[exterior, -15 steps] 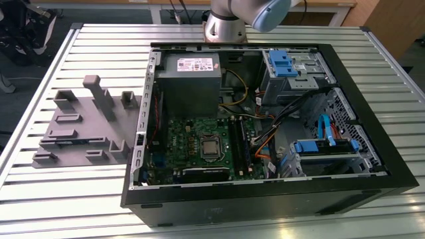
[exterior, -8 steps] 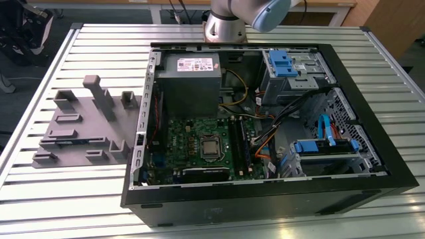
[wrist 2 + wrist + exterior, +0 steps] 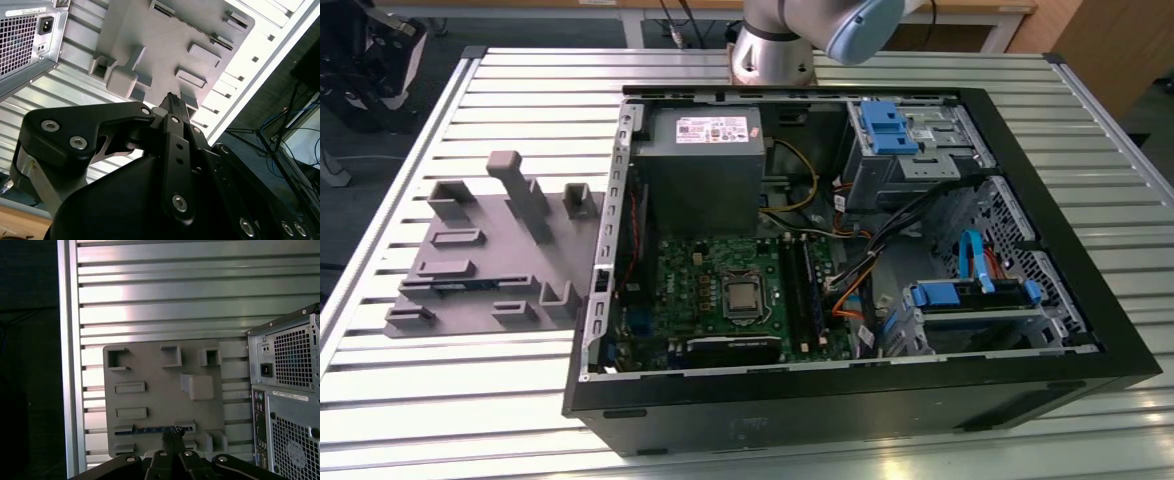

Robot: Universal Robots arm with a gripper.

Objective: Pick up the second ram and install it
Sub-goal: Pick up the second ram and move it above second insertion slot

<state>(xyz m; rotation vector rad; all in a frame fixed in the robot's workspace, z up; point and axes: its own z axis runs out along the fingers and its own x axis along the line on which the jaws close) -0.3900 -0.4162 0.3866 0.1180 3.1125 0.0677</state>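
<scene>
Well above the grey tray (image 3: pixel 165 385), the pincer (image 3: pixel 172 435) hangs pressed together; the second ram (image 3: pixel 145 430) lies in a tray slot.

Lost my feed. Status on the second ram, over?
Tool shut, empty, above grey tray. Second ram lies in tray, untouched. Tray blocks close beside it.

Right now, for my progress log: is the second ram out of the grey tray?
No, in the exterior view the second ram lies in a slot of the grey tray.
</scene>
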